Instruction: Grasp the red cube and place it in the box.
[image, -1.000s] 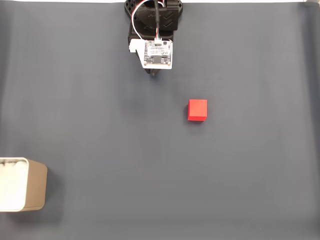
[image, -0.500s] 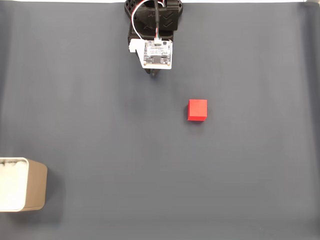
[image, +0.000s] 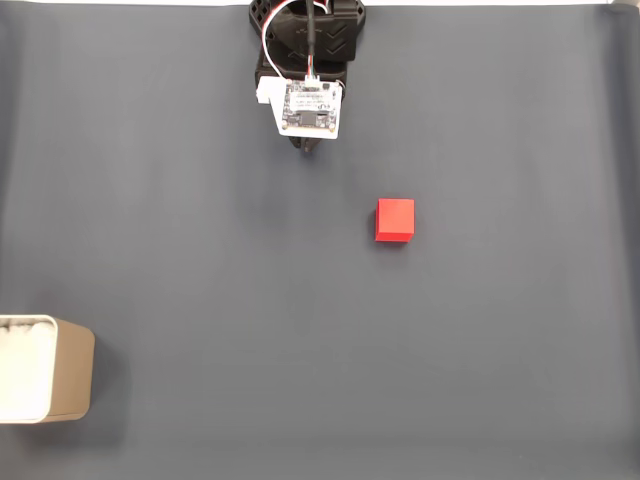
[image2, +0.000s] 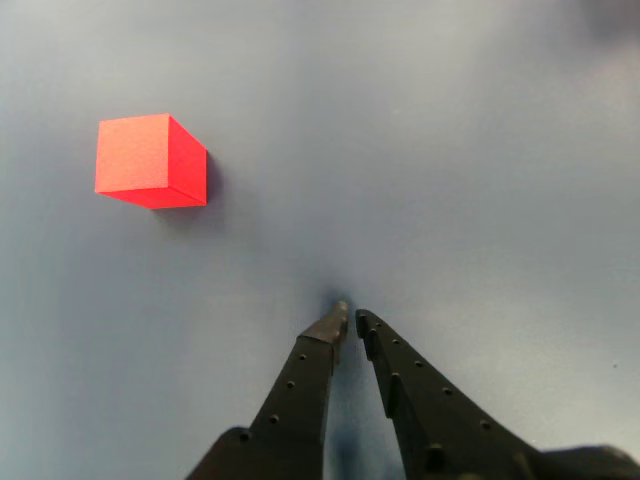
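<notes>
First, in the fixed view the arm enters from the top edge, and the dark tip of the gripper shows just below its white board. The red cube lies well apart from this tip, lower and to the right, and the box stands far off at the lower left edge of the dark mat. Next, in the other view the two black fingers are drawn together, almost touching at the tips, holding nothing, and the cube lies ahead of them to the left. I judge that the risk is this: if the fingers go forward so nearly clenched, they can push the cube away instead of taking it between them.
</notes>
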